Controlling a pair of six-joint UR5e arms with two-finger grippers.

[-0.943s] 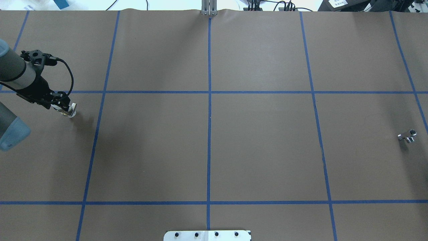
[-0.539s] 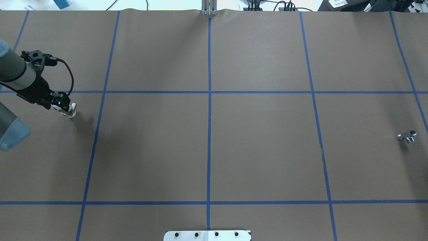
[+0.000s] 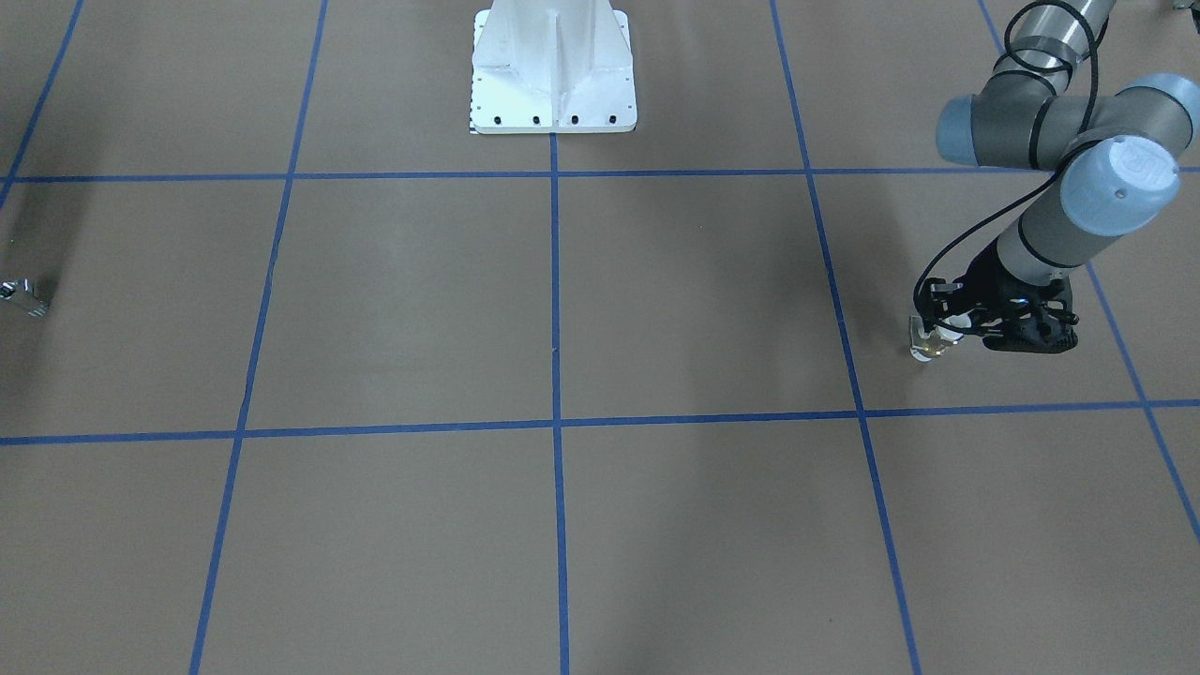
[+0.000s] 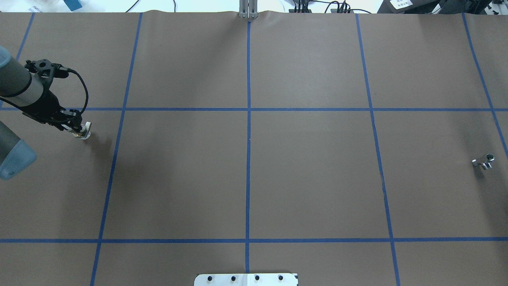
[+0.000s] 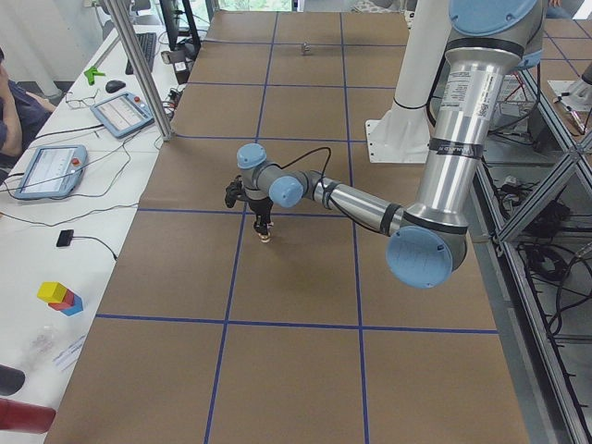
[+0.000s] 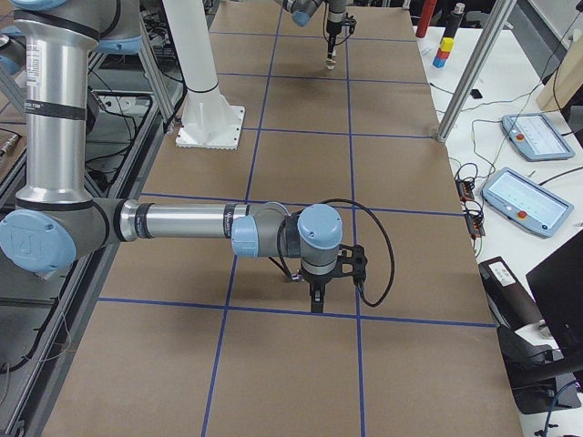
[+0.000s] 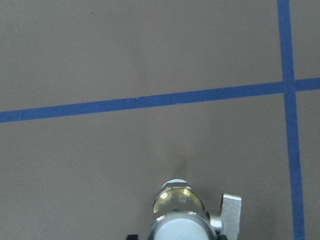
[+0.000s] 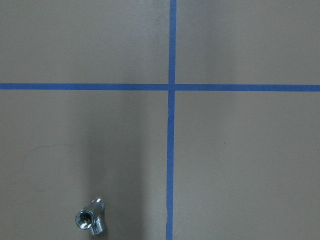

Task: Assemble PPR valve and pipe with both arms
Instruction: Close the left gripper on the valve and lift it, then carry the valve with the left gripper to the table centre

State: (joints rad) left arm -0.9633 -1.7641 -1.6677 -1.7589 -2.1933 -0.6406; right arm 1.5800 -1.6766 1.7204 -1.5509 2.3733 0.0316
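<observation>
Even, diffuse overhead light covers the brown table (image 4: 317,178), throwing soft, broad shadows beside the left arm (image 4: 16,85) and the pipe (image 4: 483,161). The pipe's silver glints. The PPR valve (image 7: 179,210) appears slightly soft at the left wrist view's bottom edge.

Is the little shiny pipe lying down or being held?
Lying down: the pipe rests alone on the table, nothing holding it.
</observation>
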